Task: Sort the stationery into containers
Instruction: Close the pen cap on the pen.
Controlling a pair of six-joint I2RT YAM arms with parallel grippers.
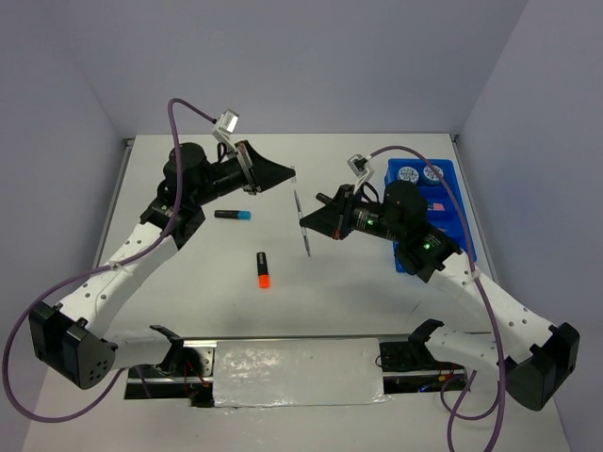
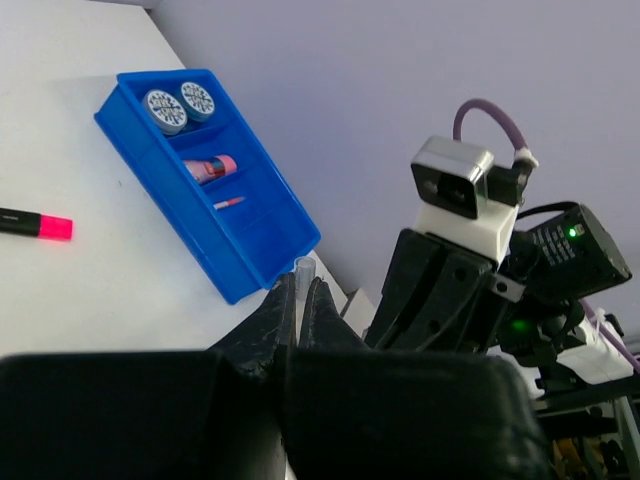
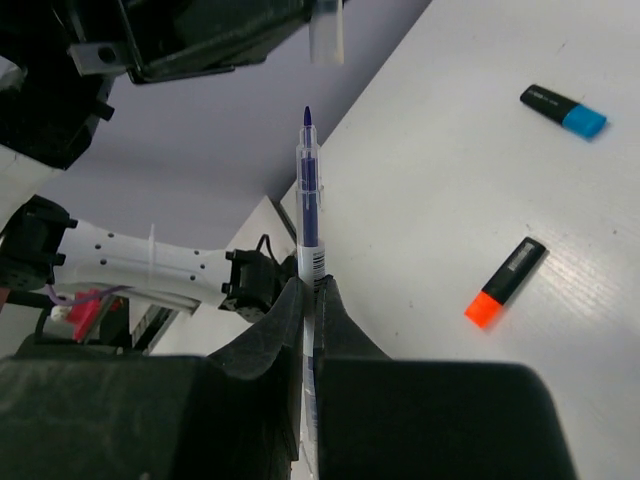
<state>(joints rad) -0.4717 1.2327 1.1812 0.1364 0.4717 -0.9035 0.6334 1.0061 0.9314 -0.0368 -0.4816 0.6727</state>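
Observation:
My left gripper [image 1: 285, 175] [image 2: 300, 284] is shut on a clear pen cap [image 2: 303, 266], held above the table. My right gripper [image 1: 311, 224] [image 3: 312, 286] is shut on a thin clear pen with blue ink [image 3: 309, 205] [image 1: 301, 221], its bare tip pointing at the cap [image 3: 327, 30] a short gap away. The blue tray [image 1: 452, 184] [image 2: 175, 205] at the right holds two patterned discs [image 1: 407, 174] [image 1: 433, 173], a pink case [image 2: 212, 168] and a thin pink pen [image 2: 228, 203]. A blue-ended marker [image 1: 233, 215] [image 3: 563, 110] and an orange-ended marker [image 1: 264, 270] [image 3: 505, 283] lie on the table.
The white table [image 1: 377, 311] has walls at the back and sides. My right arm [image 1: 415, 235] covers the near part of the tray. The two arm bases and a white strip [image 1: 297, 372] sit at the near edge.

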